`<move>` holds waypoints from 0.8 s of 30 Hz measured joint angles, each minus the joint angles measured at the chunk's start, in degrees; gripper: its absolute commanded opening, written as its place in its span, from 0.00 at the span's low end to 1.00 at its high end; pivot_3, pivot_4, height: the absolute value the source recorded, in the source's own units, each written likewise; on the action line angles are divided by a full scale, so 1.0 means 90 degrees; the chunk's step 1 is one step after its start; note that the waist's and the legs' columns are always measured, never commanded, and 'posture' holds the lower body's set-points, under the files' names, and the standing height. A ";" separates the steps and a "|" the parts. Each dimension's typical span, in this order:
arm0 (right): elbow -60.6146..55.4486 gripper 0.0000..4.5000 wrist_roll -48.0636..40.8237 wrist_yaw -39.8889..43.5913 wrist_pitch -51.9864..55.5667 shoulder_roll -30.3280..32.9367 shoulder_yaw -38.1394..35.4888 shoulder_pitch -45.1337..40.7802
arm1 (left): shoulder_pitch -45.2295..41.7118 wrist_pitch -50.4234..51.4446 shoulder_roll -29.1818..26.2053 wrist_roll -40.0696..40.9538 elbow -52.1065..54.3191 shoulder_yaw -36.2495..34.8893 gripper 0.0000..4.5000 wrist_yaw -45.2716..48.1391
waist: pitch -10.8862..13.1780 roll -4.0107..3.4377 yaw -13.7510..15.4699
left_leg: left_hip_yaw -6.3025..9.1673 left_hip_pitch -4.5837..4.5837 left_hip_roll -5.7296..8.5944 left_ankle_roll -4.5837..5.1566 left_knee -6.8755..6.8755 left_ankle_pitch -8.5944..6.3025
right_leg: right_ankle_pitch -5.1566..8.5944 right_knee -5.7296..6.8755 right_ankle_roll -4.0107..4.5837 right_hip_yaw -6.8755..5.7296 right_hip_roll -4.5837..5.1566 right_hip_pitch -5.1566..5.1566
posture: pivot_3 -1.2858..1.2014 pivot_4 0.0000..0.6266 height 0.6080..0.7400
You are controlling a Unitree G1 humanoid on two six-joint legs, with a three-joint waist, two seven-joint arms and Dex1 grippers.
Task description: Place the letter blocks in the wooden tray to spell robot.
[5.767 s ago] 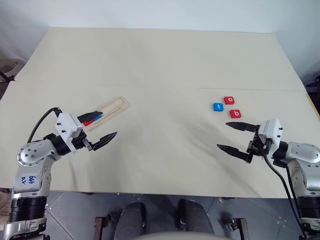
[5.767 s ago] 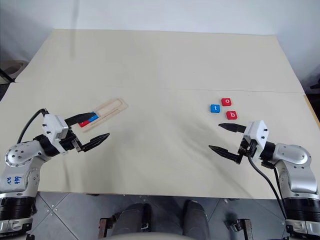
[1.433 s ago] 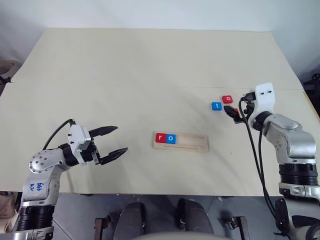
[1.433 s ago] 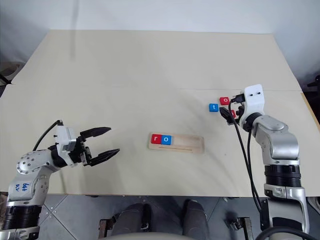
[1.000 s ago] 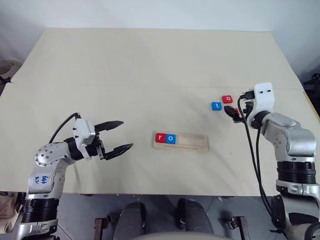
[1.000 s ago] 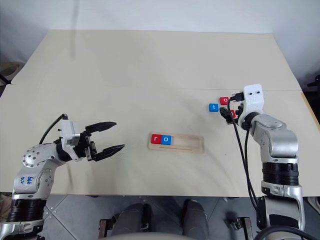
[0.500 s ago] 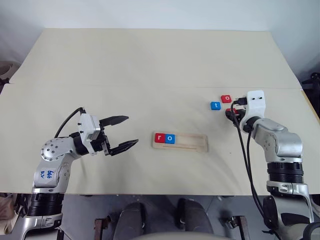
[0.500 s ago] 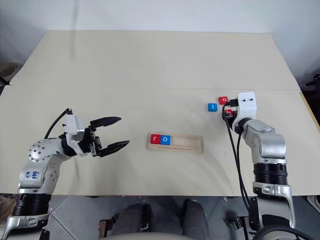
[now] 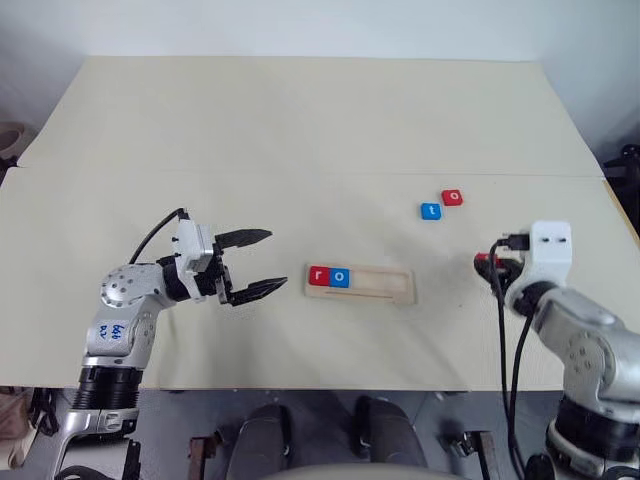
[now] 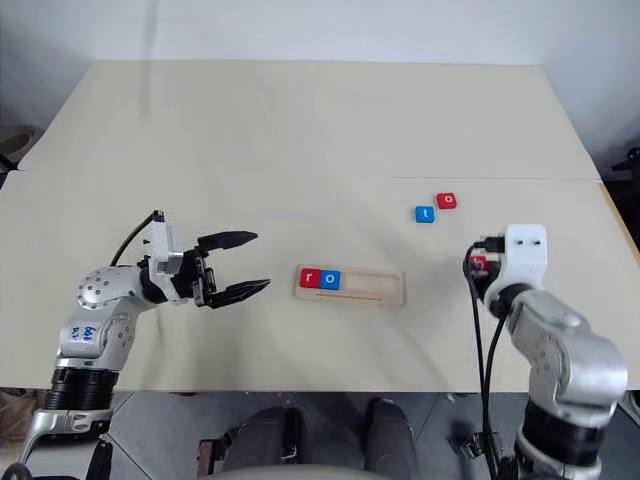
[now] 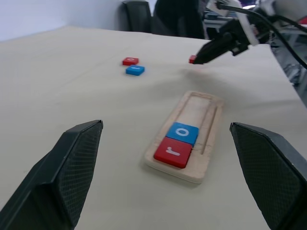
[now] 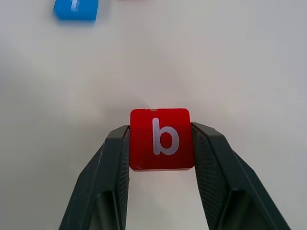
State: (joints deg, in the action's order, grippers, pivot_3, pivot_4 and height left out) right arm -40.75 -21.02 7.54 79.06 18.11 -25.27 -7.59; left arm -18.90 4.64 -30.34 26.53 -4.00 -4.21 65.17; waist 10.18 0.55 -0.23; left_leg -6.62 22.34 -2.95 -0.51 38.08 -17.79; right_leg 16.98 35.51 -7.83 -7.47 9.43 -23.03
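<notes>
Right wrist view: the right claw (image 12: 160,143) is clamped on the red b block (image 12: 161,138), one finger pressed on each side of it, the white letter facing the camera. The block is off the bench (image 9: 300,130), with the pale surface showing behind it. The blue t block (image 12: 76,8) lies on the bench beyond it.

Left eye view: the right claw (image 9: 487,262) is over the right part of the bench, to the right of the wooden tray (image 9: 361,283) and apart from it. The red block shows as a small red patch at its tips.

The tray lies flat near the middle of the bench, its long side running left to right. Two blocks sit in its left end, side by side and touching: the red r block (image 9: 320,276) outermost, then the blue o block (image 9: 341,277). The rest of the groove is bare wood.

The blue t block and the red o block (image 9: 452,197) lie on the bench up and to the right of the tray, near each other, the red one further right and further back.

The left claw (image 9: 256,263) is to the left of the tray, level, pointing at the tray's left end, not touching it. Its two fingers stand wide apart with nothing between them.

Left wrist view: the tray lies between the two spread fingers (image 11: 72,163), r block nearest.
</notes>
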 measured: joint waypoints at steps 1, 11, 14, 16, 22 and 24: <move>-0.0316 0.32 -0.0017 -0.0045 0.0211 -0.0208 -0.0018 0.0173 | -0.0085 -0.0018 0.0020 -0.0002 -0.0122 0.0055 1.00 0.0056 | 0.0000 -0.0001 0.0003 | -0.0001 0.0000 0.0001 0.0000 0.0001 0.0000 | 0.0000 0.0001 0.0000 0.0002 0.0000 0.0000 | 0.52 0.24 1.00; -0.0513 0.62 0.0039 -0.0151 0.0070 -0.0665 0.0224 0.0307 | -0.0232 -0.0109 0.0070 -0.0009 -0.0350 0.0118 1.00 0.0137 | 0.0000 0.0000 -0.0002 | -0.0002 0.0000 0.0002 0.0002 0.0001 -0.0001 | 0.0000 0.0001 0.0000 0.0004 0.0000 -0.0002 | 0.52 0.24 1.00; -0.0182 0.85 -0.0088 0.0294 -0.0080 -0.0060 0.0284 0.0202 | -0.0155 -0.0115 0.0067 -0.0009 -0.0293 0.0110 1.00 0.0098 | 0.0000 0.0000 -0.0003 | -0.0003 0.0000 0.0003 0.0006 0.0001 -0.0003 | 0.0000 -0.0002 0.0000 0.0006 0.0000 -0.0002 | 0.52 0.24 1.00; 0.0171 0.99 -0.0322 0.1022 -0.0252 0.0933 0.0279 0.0208 | 0.0001 -0.0117 0.0045 -0.0008 -0.0175 0.0090 1.00 0.0068 | 0.0000 0.0000 -0.0004 | -0.0005 0.0001 0.0003 0.0012 0.0001 -0.0007 | 0.0000 -0.0006 -0.0001 0.0007 0.0001 -0.0002 | 0.52 0.24 1.00; 0.1954 0.99 -0.0443 0.4110 -0.2902 0.3412 0.0822 0.0483 | 0.0231 -0.0128 -0.0006 -0.0006 -0.0004 0.0071 1.00 0.0103 | 0.0004 0.0007 0.0007 | -0.0007 -0.0004 0.0003 0.0013 0.0001 -0.0007 | -0.0001 -0.0014 -0.0002 0.0005 0.0000 0.0006 | 0.52 0.24 1.00; 0.2520 0.99 -0.0309 0.5026 -0.3958 0.3810 0.1104 0.0479 | 0.0263 -0.0128 -0.0018 0.0005 0.0144 0.0085 1.00 0.0164 | 0.0004 0.0007 0.0008 | -0.0007 -0.0006 0.0003 0.0012 0.0000 -0.0007 | -0.0002 -0.0013 -0.0003 0.0004 0.0000 0.0008 | 0.52 0.24 1.00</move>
State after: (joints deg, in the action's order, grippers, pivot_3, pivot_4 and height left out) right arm -18.07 -23.80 52.77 43.44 52.40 -15.33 -3.28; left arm -16.53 3.48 -30.50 26.58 -2.71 -3.45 66.65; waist 10.21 0.61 -0.15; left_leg -6.68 22.29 -2.92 -0.40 38.08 -17.84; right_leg 16.97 35.39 -7.85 -7.43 9.44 -22.96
